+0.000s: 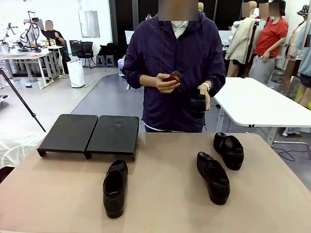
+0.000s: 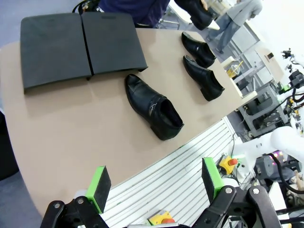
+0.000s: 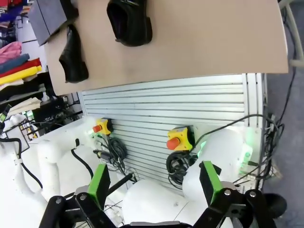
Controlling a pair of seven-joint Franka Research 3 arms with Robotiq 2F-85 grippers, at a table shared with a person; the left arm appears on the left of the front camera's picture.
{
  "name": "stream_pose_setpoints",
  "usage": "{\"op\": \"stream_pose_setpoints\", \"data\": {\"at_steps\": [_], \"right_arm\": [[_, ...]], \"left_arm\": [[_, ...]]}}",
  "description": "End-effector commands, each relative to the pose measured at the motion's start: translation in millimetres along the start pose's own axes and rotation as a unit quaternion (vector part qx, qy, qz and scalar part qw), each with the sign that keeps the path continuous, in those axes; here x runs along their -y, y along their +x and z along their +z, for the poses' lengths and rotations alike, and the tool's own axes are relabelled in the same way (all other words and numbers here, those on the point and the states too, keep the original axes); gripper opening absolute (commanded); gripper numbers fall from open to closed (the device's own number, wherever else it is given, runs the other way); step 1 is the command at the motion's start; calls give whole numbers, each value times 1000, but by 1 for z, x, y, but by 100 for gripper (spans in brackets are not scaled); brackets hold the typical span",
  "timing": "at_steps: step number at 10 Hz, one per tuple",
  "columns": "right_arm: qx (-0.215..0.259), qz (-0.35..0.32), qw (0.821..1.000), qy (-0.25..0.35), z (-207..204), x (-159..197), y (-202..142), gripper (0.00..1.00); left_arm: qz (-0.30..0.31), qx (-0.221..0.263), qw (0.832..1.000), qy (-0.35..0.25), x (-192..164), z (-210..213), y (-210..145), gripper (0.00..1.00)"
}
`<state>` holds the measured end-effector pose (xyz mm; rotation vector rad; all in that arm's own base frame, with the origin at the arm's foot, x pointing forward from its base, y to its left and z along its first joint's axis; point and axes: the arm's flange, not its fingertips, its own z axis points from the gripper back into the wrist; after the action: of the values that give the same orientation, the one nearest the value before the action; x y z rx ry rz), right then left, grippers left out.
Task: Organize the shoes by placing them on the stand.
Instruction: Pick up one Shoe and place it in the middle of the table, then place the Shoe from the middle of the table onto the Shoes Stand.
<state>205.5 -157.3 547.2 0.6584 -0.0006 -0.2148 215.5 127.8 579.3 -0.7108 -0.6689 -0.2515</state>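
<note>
The flat black stand sits at the table's far left with nothing on it. One black shoe lies just in front of it. Two more shoes lie on the right side. The person behind the table holds a fourth shoe in one hand and a small red round object in the other. My left gripper hangs open beyond the table's near edge, looking over the nearest shoe and the stand. My right gripper is open too, higher than the shoes.
The tan table has free room in the middle and along the front. A ribbed metal base with yellow emergency-stop boxes lies under the right gripper. A white table stands behind on the right.
</note>
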Motion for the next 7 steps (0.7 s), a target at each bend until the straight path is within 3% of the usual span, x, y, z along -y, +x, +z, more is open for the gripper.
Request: {"op": "stream_pose_setpoints", "data": {"at_steps": [1,7], "right_arm": [[-4,11,1000,-9,9,4,0,100],[-4,11,1000,-9,9,4,0,100]], "left_arm": [[-7,5,1000,-7,0,0,0,100],[-7,5,1000,-7,0,0,0,100]]}}
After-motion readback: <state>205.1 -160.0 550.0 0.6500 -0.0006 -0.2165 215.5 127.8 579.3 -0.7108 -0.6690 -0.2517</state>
